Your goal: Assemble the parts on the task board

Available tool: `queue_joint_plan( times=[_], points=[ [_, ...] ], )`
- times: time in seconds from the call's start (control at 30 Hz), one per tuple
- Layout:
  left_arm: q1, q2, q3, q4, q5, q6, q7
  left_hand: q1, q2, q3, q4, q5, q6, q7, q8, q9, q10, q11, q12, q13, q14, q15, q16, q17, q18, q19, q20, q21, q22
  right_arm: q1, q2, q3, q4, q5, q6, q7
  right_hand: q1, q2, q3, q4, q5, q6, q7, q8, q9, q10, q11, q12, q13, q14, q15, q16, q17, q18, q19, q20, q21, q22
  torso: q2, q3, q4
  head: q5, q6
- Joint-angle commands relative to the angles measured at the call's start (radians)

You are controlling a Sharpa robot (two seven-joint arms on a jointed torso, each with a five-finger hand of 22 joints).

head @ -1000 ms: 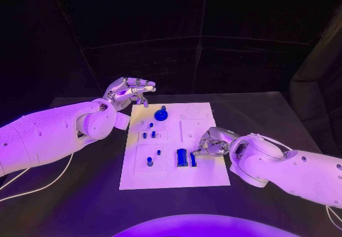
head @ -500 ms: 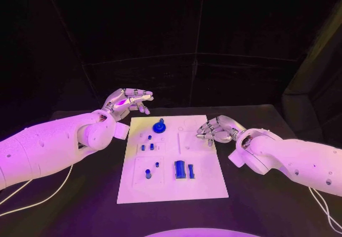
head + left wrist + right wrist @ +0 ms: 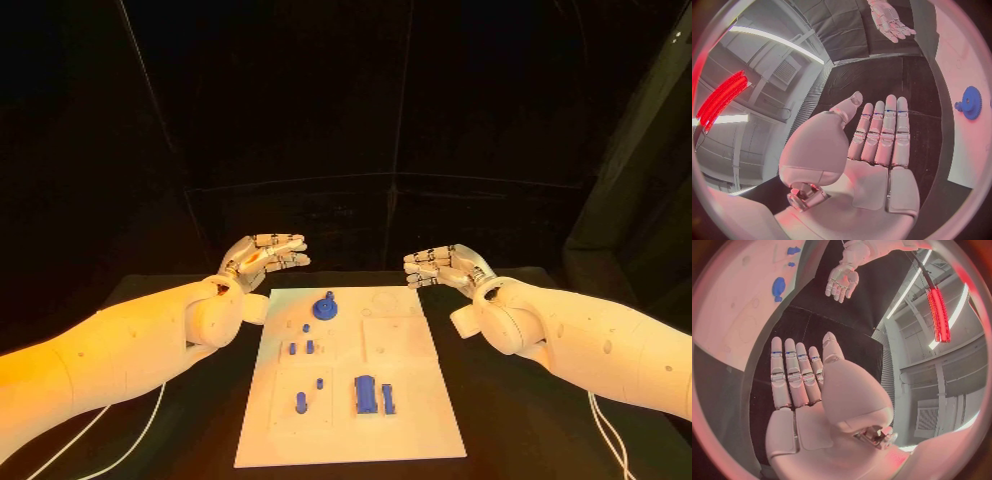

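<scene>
Bench point(image 3: 548, 420): a matte black top that carries everything; the task board point(image 3: 404, 400) lies along its middle, running from 6 toward 12 o'clock.
Task board: a flat, smooth white plate with shallow outlined recesses, long edges straight, some recesses bare at its 12 and 3 o'clock parts.
Arms: both have drawn back off the board since a second ago; the right one was at the board's 3 o'clock edge beside the block pair, and now both hang past the 12 o'clock end.
Left robot hand point(image 3: 264, 256): silvery, segmented metal, now flat open with fingers straight and side by side, nothing in it; it sits at 11 o'clock of the board.
Right robot hand point(image 3: 444, 266): the same build, likewise opened out flat and empty, at 1 o'clock of the board.
What it means: I take this as a release and retreat, either a pause between parts or the end of the job; which one I cannot tell.
Block pair point(image 3: 374, 394): two blue upright rectangular parts, hard plastic by the look, at the board's 6 o'clock end.
Gear point(image 3: 326, 307): a blue toothed disc with a raised hub, near 12 o'clock.
Pegs point(image 3: 300, 348): small blue studs standing at the board's 9 o'clock side.
</scene>
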State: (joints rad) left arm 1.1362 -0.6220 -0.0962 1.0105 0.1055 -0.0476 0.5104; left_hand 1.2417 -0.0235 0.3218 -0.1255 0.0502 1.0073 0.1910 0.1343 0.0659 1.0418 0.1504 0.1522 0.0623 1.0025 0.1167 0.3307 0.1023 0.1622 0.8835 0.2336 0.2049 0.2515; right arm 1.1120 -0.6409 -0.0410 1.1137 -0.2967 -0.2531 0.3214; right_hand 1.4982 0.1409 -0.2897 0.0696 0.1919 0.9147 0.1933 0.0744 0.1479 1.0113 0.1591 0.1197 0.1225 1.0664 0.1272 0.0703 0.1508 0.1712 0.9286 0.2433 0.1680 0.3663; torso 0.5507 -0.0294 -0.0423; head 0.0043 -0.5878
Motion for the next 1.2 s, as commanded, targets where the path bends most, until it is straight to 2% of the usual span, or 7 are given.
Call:
queue_joint_plan(
  times=[0.03,0.1,0.47,0.67,0.7,0.8,1.2],
  points=[
    [-0.006,0.017,0.002,-0.023,0.038,0.024,0.044,-0.002,0.012,-0.010,-0.001,0.003,-0.004,0.001,-0.009,-0.001,0.007,0.002,-0.011,-0.001,0.004,0.008,-0.035,-0.012,0.021,-0.010,0.006,-0.014,-0.014,0.002,0.017,0.001,-0.033,0.113,0.067,0.070,-0.019,-0.001,0.007,-0.028,-0.006,-0.003,0.001,-0.012,-0.021,-0.006,0.011,-0.017,-0.036,-0.002,0.011,-0.007,-0.038,0.011,0.017,0.004,-0.039,-0.040,-0.008,-0.0004,0.0021,-0.002,0.011],
    [-0.007,0.013,0.001,-0.016,0.008,0.002,0.005,-0.375,0.023,-0.100,0.037,-0.050,-0.302,-0.057,-0.045,-0.066,-0.313,-0.045,-0.052,-0.062,-0.298,-0.032,-0.123,-0.102,-0.042,-0.269,-0.066,-0.069,-0.085,0.001,0.014,0.000,-0.024,0.029,0.013,0.014,-0.456,-0.043,0.092,-0.070,-0.060,-0.274,-0.058,-0.074,-0.058,-0.307,-0.044,-0.047,-0.122,-0.324,-0.035,-0.070,-0.070,-0.051,-0.270,-0.070,-0.077,-0.137,-0.004,0.0001,0.0000,-0.001,0.007],
    [-0.022,-0.019,0.019,0.092,-0.014,-0.135,0.006,-0.661,0.023,-0.177,0.125,-0.050,-0.537,-0.101,-0.134,-0.066,-0.551,-0.079,-0.152,-0.062,-0.531,-0.117,-0.193,-0.102,-0.068,-0.474,-0.121,-0.116,-0.141,-0.016,-0.026,0.011,0.100,0.098,-0.123,0.062,-0.802,-0.141,0.157,-0.070,-0.104,-0.485,-0.101,-0.074,-0.148,-0.538,-0.079,-0.120,-0.122,-0.566,-0.127,-0.070,-0.151,-0.077,-0.484,-0.127,-0.168,-0.214,-0.006,0.0288,0.0414,-0.004,-0.012],
    [-0.041,-0.060,0.042,0.230,-0.041,-0.309,0.007,-0.783,0.023,-0.206,0.125,-0.050,-0.636,-0.120,-0.134,-0.066,-0.655,-0.150,-0.152,-0.062,-0.630,-0.117,-0.222,-0.102,-0.081,-0.560,-0.145,-0.134,-0.164,-0.036,-0.076,0.024,0.257,0.185,-0.296,0.122,-0.947,-0.141,0.185,-0.070,-0.192,-0.575,-0.120,-0.074,-0.148,-0.636,-0.159,-0.120,-0.122,-0.671,-0.127,-0.070,-0.151,-0.090,-0.576,-0.151,-0.168,-0.246,-0.006,0.0294,0.0423,-0.004,-0.012],
    [-0.046,-0.071,0.048,0.268,-0.048,-0.355,0.007,-0.813,0.023,-0.213,0.125,-0.050,-0.661,-0.191,-0.134,-0.066,-0.680,-0.150,-0.152,-0.062,-0.655,-0.117,-0.229,-0.102,-0.081,-0.582,-0.151,-0.205,-0.170,-0.041,-0.088,0.027,0.294,0.207,-0.338,0.136,-0.981,-0.141,0.190,-0.070,-0.192,-0.596,-0.193,-0.074,-0.148,-0.659,-0.159,-0.120,-0.122,-0.695,-0.127,-0.070,-0.151,-0.090,-0.598,-0.157,-0.168,-0.253,-0.006,0.0294,0.0423,-0.004,-0.012],
    [-0.056,-0.094,0.060,0.343,-0.063,-0.450,0.008,-0.856,0.023,-0.224,0.125,-0.050,-0.695,-0.191,-0.134,-0.066,-0.717,-0.150,-0.152,-0.062,-0.690,-0.117,-0.240,-0.102,-0.162,-0.612,-0.159,-0.205,-0.178,-0.049,-0.108,0.033,0.359,0.242,-0.409,0.161,-1.036,-0.141,0.201,-0.070,-0.192,-0.630,-0.193,-0.074,-0.148,-0.697,-0.159,-0.120,-0.122,-0.735,-0.127,-0.070,-0.151,-0.101,-0.633,-0.166,-0.168,-0.265,-0.006,0.0294,0.0423,-0.004,-0.012],
    [-0.085,-0.154,0.094,0.548,-0.103,-0.708,0.010,-1.009,0.023,-0.322,0.125,-0.050,-0.820,-0.191,-0.134,-0.066,-0.846,-0.150,-0.152,-0.062,-0.814,-0.117,-0.331,-0.102,-0.162,-0.720,-0.234,-0.205,-0.252,-0.062,-0.139,0.041,0.456,0.297,-0.517,0.199,-1.219,-0.141,0.290,-0.070,-0.192,-0.742,-0.193,-0.074,-0.148,-0.822,-0.159,-0.120,-0.122,-0.866,-0.127,-0.070,-0.151,-0.171,-0.748,-0.243,-0.168,-0.366,-0.006,0.0294,0.0423,-0.004,-0.012]
  ],
)
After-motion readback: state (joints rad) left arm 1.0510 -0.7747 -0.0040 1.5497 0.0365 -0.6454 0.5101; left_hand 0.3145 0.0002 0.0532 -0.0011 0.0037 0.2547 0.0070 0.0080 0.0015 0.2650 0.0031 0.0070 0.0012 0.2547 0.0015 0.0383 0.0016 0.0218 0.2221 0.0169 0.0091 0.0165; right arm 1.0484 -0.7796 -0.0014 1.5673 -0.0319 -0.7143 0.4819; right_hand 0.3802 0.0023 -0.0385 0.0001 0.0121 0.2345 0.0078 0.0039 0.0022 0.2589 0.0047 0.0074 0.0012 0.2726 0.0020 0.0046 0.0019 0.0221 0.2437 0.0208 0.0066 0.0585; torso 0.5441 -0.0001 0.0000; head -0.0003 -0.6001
